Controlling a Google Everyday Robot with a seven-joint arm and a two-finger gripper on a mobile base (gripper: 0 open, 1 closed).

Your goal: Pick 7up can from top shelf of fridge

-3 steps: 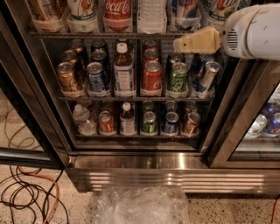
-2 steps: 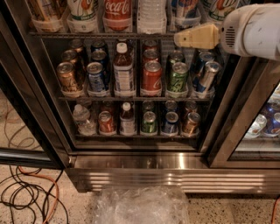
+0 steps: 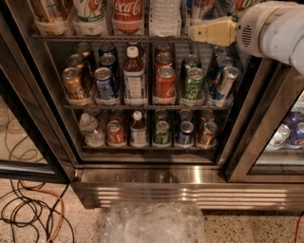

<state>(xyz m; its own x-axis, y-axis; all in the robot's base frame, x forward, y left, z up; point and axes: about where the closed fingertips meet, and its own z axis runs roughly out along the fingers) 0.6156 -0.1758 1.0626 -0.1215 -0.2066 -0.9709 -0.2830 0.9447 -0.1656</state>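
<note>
The fridge [image 3: 190, 190] stands open in front of me, with wire racks full of drinks. Along the top edge of the view, the top shelf [image 3: 114, 38] holds a pale whitish can with green lettering, a 7up can [image 3: 90, 8]. It stands second from the left, cut off by the frame. Beside it are a Coca-Cola bottle [image 3: 127, 9] and a water bottle [image 3: 165, 16]. My gripper [image 3: 199, 32] is at the upper right, level with the shelf's front rail. It points left and is close to another 7up can at the right end of the shelf, touching nothing I can see.
Two lower racks hold several cans and bottles, among them a dark green can [image 3: 194, 84] and a red can [image 3: 165, 84]. A second cooler [image 3: 285, 137] is at the right. Crumpled clear plastic [image 3: 152, 223] lies on the floor in front, and cables [image 3: 28, 209] lie at the left.
My gripper has risen a little, from just below the top shelf's rail to level with it. The drinks have not moved.
</note>
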